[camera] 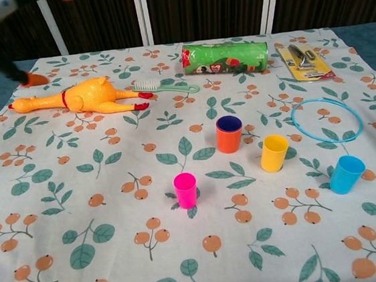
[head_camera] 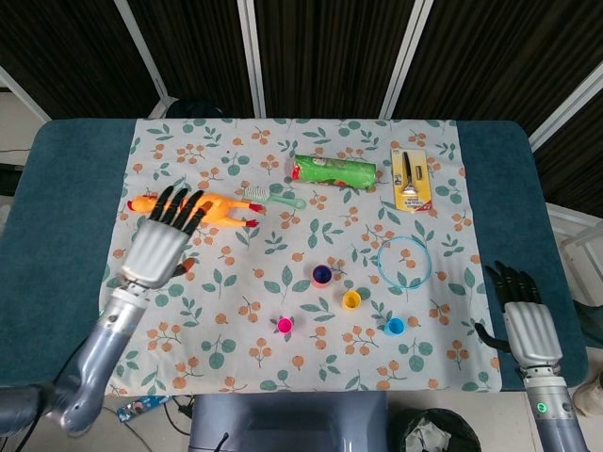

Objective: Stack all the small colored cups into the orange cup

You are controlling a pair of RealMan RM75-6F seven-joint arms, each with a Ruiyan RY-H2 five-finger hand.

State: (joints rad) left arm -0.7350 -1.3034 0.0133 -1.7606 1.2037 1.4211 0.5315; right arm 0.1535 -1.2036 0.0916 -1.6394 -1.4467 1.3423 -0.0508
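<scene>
Orange cup (camera: 228, 137) stands upright near the middle of the desk (head_camera: 66, 202) with a dark blue cup (camera: 228, 123) already nested in it, its rim just showing above the orange one. Going left to right: the left robot hand (head_camera: 162, 241) hangs over the cloth's left edge, fingers spread and holding nothing, just beside the rubber chicken (camera: 79, 98) — a careless sweep toward the cups from there could drag the chicken or the small brush (camera: 163, 86) along with it. The pink cup (camera: 186, 190) stands alone in front of the stack, light and narrow; a pinch that lands off-centre would likely tip it, and it would roll on the cloth. Past the stack, the yellow cup (camera: 274, 153) sits near the orange one, so fingers reaching for it may well knock the stack over. The light blue cup (camera: 346, 173) stands furthest right, just in front of the blue ring (camera: 326, 120), which could catch on a finger and get dragged. Any cup lowered tilted would probably jam on the rim instead of seating — that is the main risk in each remaining drop. The right robot hand (head_camera: 528, 325) moves above the desk's right end, fingers extended and empty.
</scene>
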